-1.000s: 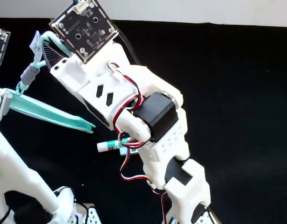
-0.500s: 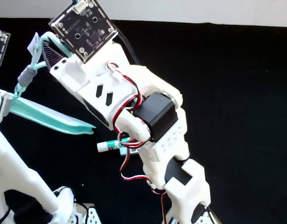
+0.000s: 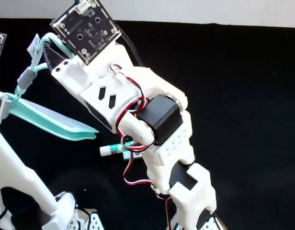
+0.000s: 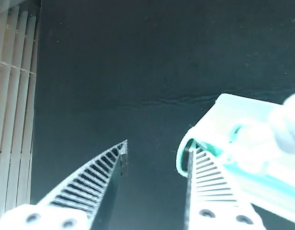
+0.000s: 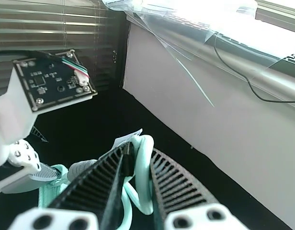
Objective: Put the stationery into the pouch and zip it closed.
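Right jaws clamp strap (image 5: 145, 146) | left jaws apart | pouch (image 3: 47, 120) long axis slants left-to-right

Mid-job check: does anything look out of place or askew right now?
Yes: the pouch hangs tilted in the air, the right gripper shut on its strap, while a white-capped stick lies on the table under that arm, outside the pouch.

Right arm (image 3: 162, 143) extended, wrist camera uppermost. Right gripper (image 5: 139, 150) pinched nearly shut on a teal cord loop (image 5: 143, 143) between its fingertips. Left gripper (image 4: 157, 148): jaws wide apart.
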